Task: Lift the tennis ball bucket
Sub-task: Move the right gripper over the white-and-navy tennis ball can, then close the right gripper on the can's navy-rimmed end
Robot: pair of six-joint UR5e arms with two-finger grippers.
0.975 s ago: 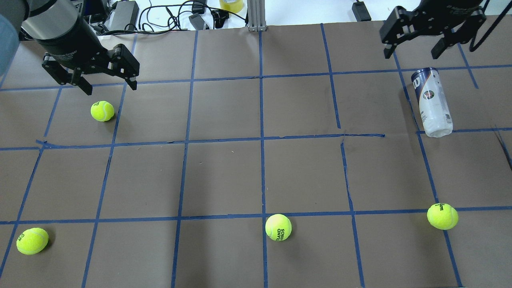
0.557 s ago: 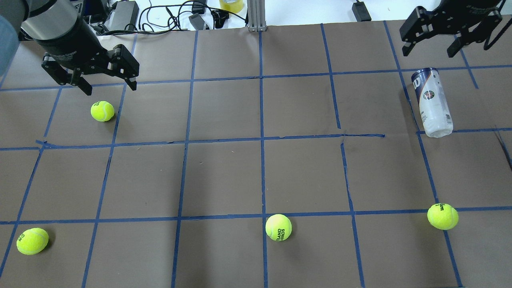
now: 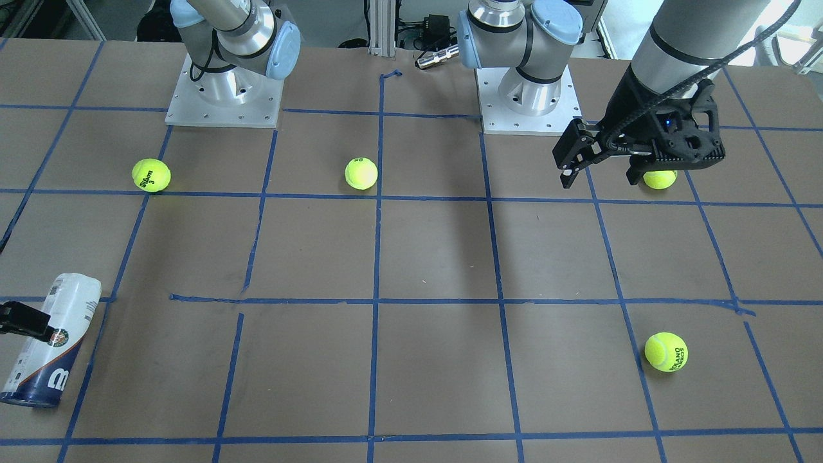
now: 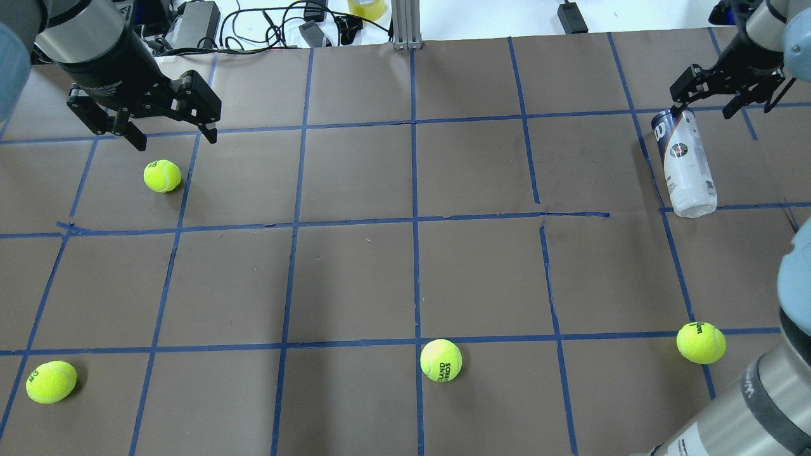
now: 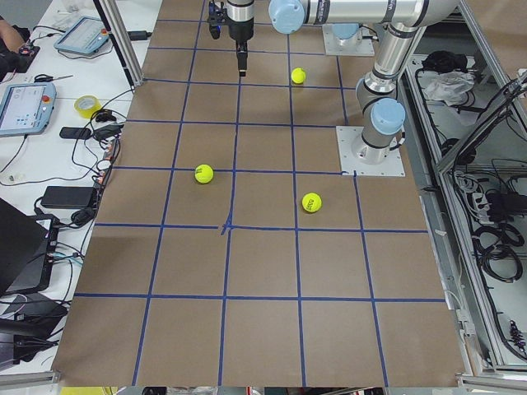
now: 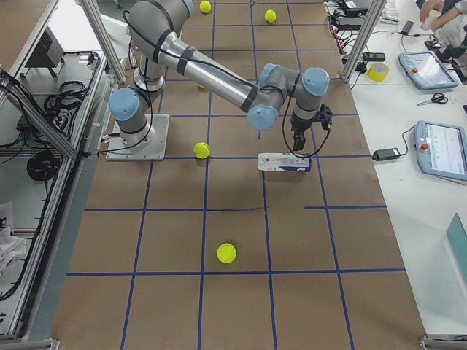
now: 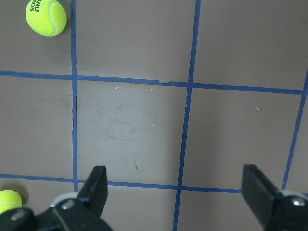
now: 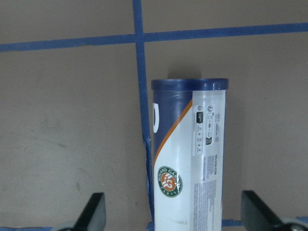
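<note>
R tool (image 4: 702, 109) dropped over bucket (image 4: 687, 166) on taped table (image 4: 355, 278) — agape, L tool (image 4: 176, 140) too.

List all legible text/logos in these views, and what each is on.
"Wilson 3": ball near the right arm's base
"ROLAND GARROS": middle ball
"ROLAND GARROS": ball far out on the left side
"W": navy end of the tennis ball bucket
Bucket's fine print and round emblem: too small to read.
</note>
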